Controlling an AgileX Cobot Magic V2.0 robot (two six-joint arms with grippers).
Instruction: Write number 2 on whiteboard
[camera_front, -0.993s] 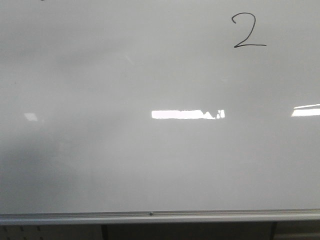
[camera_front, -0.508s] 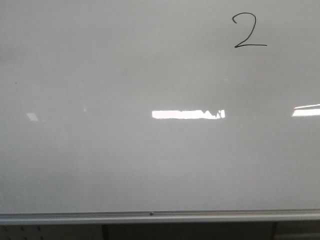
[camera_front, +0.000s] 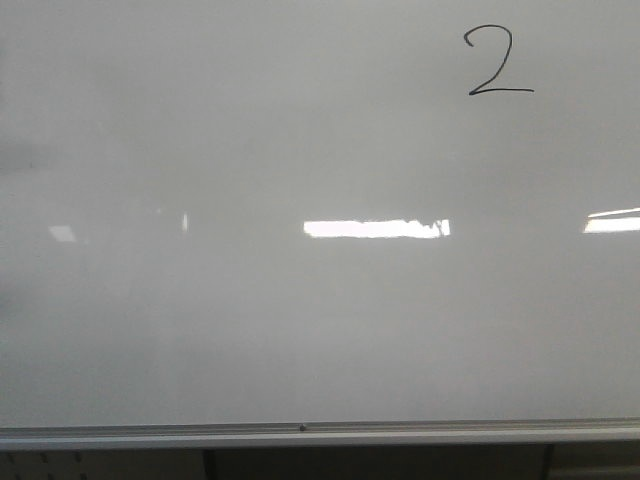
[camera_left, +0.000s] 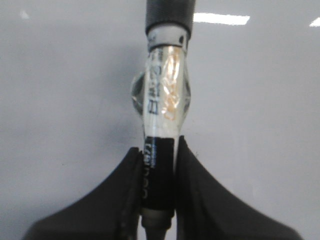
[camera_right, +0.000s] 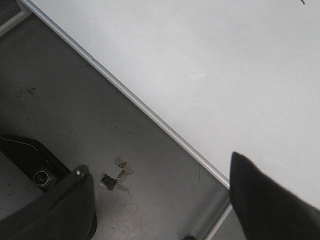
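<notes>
A thin black handwritten number 2 (camera_front: 498, 62) stands at the upper right of the whiteboard (camera_front: 300, 320), which fills the front view; its silver rail (camera_front: 320, 434) runs along the lower edge. No gripper shows in the front view. In the left wrist view my left gripper (camera_left: 159, 150) is shut on a marker (camera_left: 162, 115) with a black-and-white barrel wrapped in clear tape; it points at the board (camera_left: 60, 100). The marker's tip is out of view. In the right wrist view my right gripper (camera_right: 160, 180) is open and empty, over the floor beside the board (camera_right: 225, 65).
Bright rectangular light reflections (camera_front: 375, 229) lie across the board's middle and right edge. In the right wrist view the grey floor (camera_right: 75, 115) carries scraps of tape (camera_right: 116, 175), and a dark object (camera_right: 30, 162) sits beside the one finger.
The board and the 2 stay as they were. A faint grey shadow at the left of the board has shifted and a small reflection has moved slightly right.
</notes>
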